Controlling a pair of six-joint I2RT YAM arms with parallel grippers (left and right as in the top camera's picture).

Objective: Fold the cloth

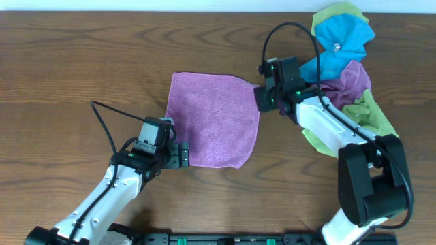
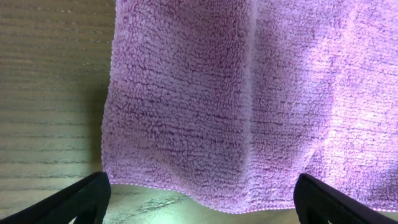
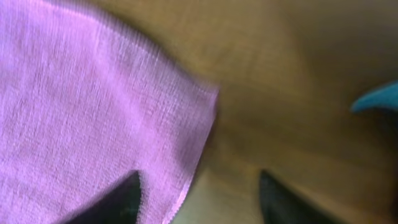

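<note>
**Inspector:** Where did the cloth (image 1: 214, 129) lie?

**Assistant:** Flat and unfolded at the middle of the table (image 1: 61, 61), in a single layer. Its far edge bent nearer toward the far-right corner. Its near edge curved slightly into the near-right corner.

**Inspector:** The left gripper (image 1: 182, 154)?

**Assistant:** At the near-left corner. In the left wrist view its fingers (image 2: 81, 199) stood wide apart, with the cloth's hemmed near edge (image 2: 205, 202) lying between them. They held nothing.

**Inspector:** The right gripper (image 1: 262, 99)?

**Assistant:** At the far-right corner. The right wrist picture was blurred, but the fingers (image 3: 286, 202) were plainly parted. One was over the cloth's side edge (image 3: 186, 186) and the other over bare wood. Nothing was clamped.

**Inspector:** Room to move?

**Assistant:** Bare wood lay to the left of the cloth and beyond its far edge. A narrower strip ran along the near side, where the left arm lay. The right was crowded by a heap of a blue cloth (image 1: 340, 41), a mauve cloth (image 1: 351, 78) and lime-green cloths (image 1: 371, 119). The heap was clear of the cloth's right edge, with the right arm lying across it.
</note>
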